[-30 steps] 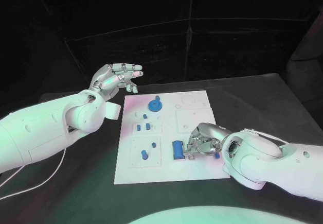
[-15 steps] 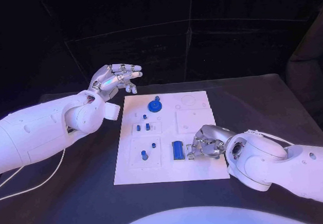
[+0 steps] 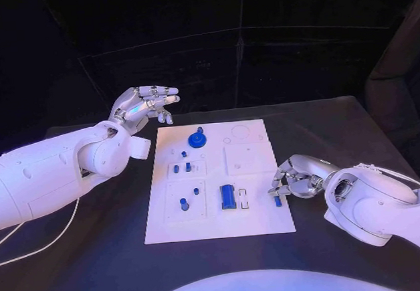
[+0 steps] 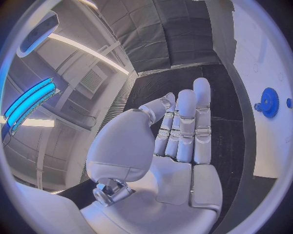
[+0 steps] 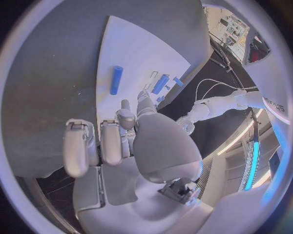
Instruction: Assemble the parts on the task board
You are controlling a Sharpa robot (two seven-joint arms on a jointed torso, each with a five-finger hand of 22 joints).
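Right hand's fingers now over the task board's right edge.

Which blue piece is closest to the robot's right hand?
The small blue piece by the board's right edge, just beside the right hand. The other blue parts lie farther left.

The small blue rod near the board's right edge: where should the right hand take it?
Across its middle, from above. The blue rod lies flat on the task board, both long sides bare, just beyond the right hand, so fingers can pinch it sideways.
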